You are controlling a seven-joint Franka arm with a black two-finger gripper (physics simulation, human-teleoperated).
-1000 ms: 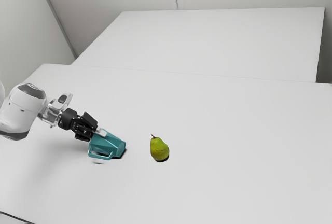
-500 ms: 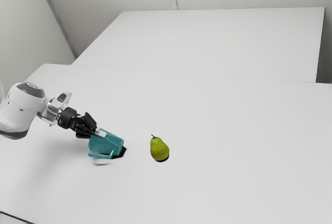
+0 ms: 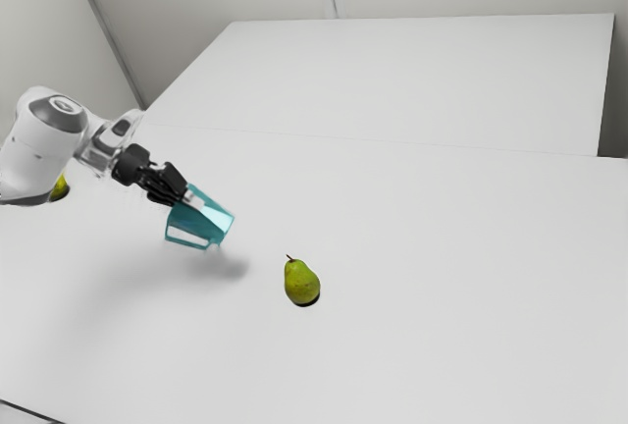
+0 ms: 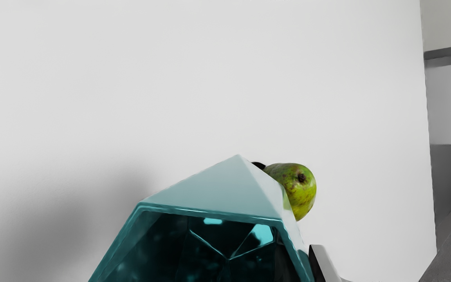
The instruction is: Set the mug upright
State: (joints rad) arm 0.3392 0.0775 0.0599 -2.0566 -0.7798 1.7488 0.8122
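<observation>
Nipping tight with the tool [image 3: 189,196] on 1 wall of the mug [image 3: 201,220], holding it tilted above the desk [image 3: 442,277]. At 6 o'clock in the exterior view, a pear [image 3: 301,282]. Could pivot on so narrow a grip, or topple if released leaning!

We are finding no readable text, label, brand, number or sign in either view.
</observation>
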